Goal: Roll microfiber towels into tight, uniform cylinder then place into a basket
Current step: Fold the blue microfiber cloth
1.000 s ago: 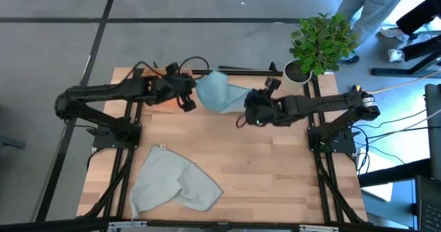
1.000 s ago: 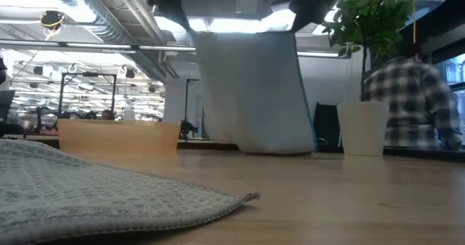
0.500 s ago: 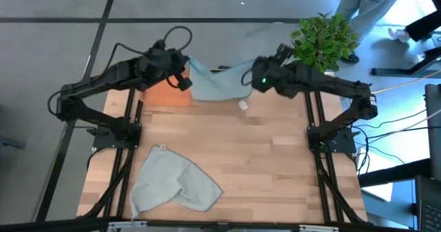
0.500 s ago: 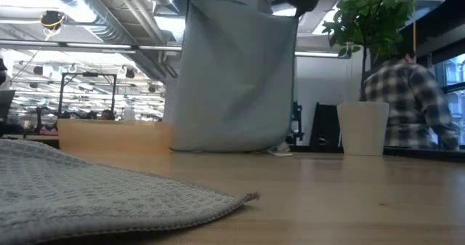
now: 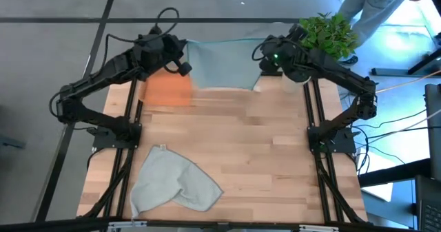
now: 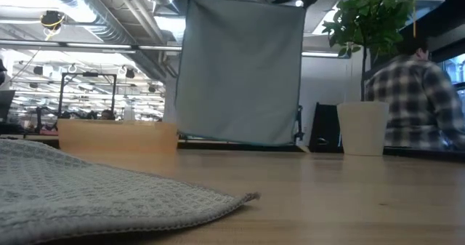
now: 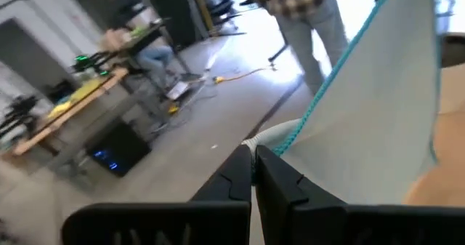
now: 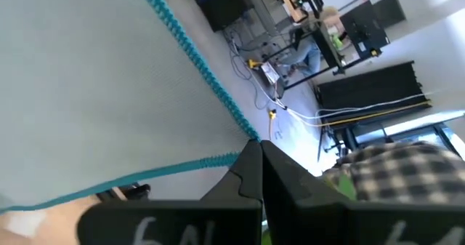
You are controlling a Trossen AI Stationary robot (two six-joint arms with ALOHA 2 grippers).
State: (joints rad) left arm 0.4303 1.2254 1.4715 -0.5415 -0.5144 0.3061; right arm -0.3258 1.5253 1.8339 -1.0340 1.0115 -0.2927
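Note:
A light teal-blue microfiber towel (image 5: 222, 65) hangs as a flat sheet over the table's far edge, spread between my two grippers. My left gripper (image 5: 186, 48) is shut on its upper left corner and my right gripper (image 5: 262, 52) on its upper right corner. In the low view the towel (image 6: 240, 70) hangs with its lower edge clear of the tabletop. The orange basket (image 5: 167, 91) rests on its base on the table at the far left, below my left gripper. A pale grey-green towel (image 5: 172, 180) lies crumpled on the table at the near left. My left gripper pinches the towel's upper corner (image 7: 270, 140) between its two shut fingers, right at the teal-stitched hem. The fingers slant slightly down toward the far edge. The towel hangs below them, clear of the table. My right gripper pinches the other upper corner (image 8: 245, 149) between its two shut fingers, where two stitched hems meet. Its fingers also slant slightly down toward the far side. The top edge between the two grippers is drawn nearly straight.
A white pot (image 6: 362, 129) with a leafy plant (image 5: 322, 36) stands at the far right corner, close to my right gripper. A person in a plaid shirt (image 6: 414, 103) stands beyond the table. Bare wood (image 5: 275, 156) spans the table's middle and right.
Both grippers have risen and moved apart toward the far edge, the left toward the left, the right toward the right. The teal towel, bunched between them a second ago, has spread out into a flat sheet, and its lower edge has lifted off the table.

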